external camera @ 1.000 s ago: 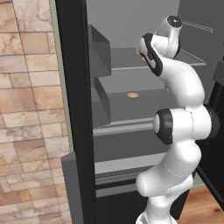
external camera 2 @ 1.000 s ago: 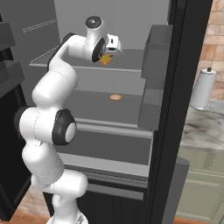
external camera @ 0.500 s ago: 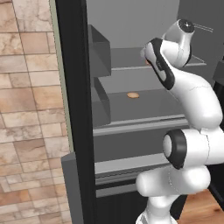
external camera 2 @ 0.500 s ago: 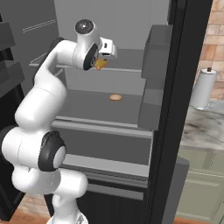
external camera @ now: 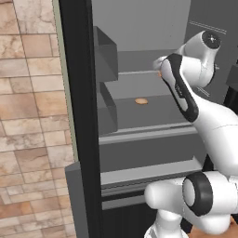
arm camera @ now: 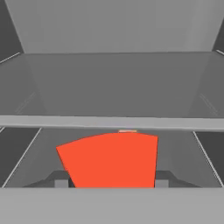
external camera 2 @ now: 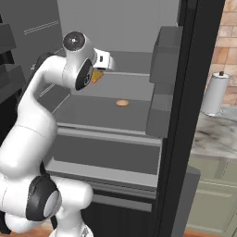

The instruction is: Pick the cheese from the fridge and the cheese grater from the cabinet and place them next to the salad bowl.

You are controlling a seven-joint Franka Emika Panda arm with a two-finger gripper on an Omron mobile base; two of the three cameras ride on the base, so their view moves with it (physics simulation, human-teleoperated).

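Observation:
My gripper (arm camera: 111, 181) is shut on the cheese (arm camera: 111, 159), a red-orange wedge that sits between the two fingertips (arm camera: 61, 181). From the right base view the cheese (external camera 2: 97, 76) hangs under the white hand inside the open fridge (external camera 2: 185, 115), above the grey middle shelf (external camera 2: 92, 113). In the left base view a sliver of the cheese (external camera: 159, 73) peeks out beside the wrist. The cheese grater and the salad bowl are out of view.
A flat tan disc (external camera 2: 122, 102) lies on the shelf below and ahead of the hand. Grey door bins (external camera 2: 162, 55) stand to the right, with others (external camera: 107, 56) on the left. A paper towel roll (external camera 2: 215, 92) stands on the marble counter (external camera 2: 217, 134).
The hand has drawn back from the fridge's rear and sunk a little, carrying the cheese with it. The arm has folded closer to the base.

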